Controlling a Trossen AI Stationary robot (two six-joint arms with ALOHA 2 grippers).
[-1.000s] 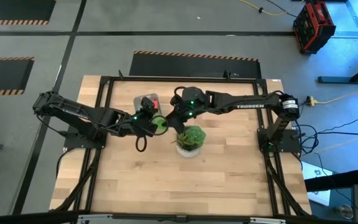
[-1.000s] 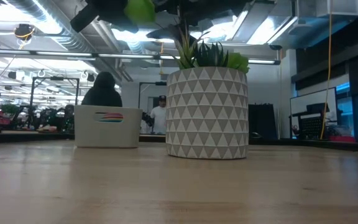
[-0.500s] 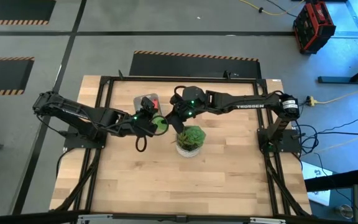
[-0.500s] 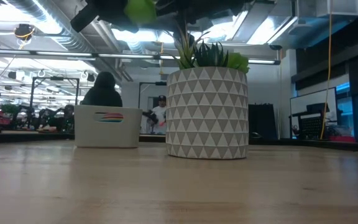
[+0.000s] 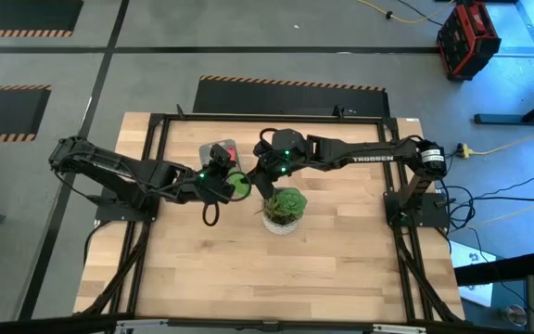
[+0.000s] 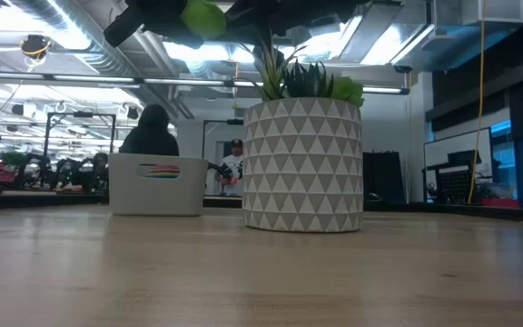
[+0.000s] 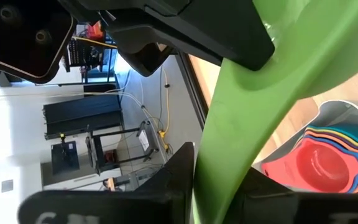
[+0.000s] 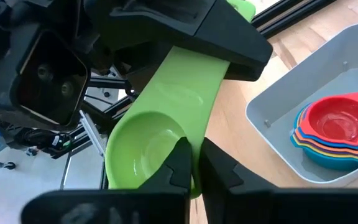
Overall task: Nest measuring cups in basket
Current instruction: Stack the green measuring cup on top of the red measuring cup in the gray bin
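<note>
Where lettering shows, right arm point(image 5: 369, 154) reads "TROSSEN".

Nested cups point(image 8: 337, 127) in basket point(image 8: 272, 106), left of plant point(image 5: 284, 209).

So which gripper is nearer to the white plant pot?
Right. The right gripper, gripping the green cup, is just beside the pot; the left gripper is farther, on the cup's other side.

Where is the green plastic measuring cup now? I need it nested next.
High view, mid-table: the green plastic measuring cup hangs between both grippers, beside the grey basket and the potted plant.
</note>
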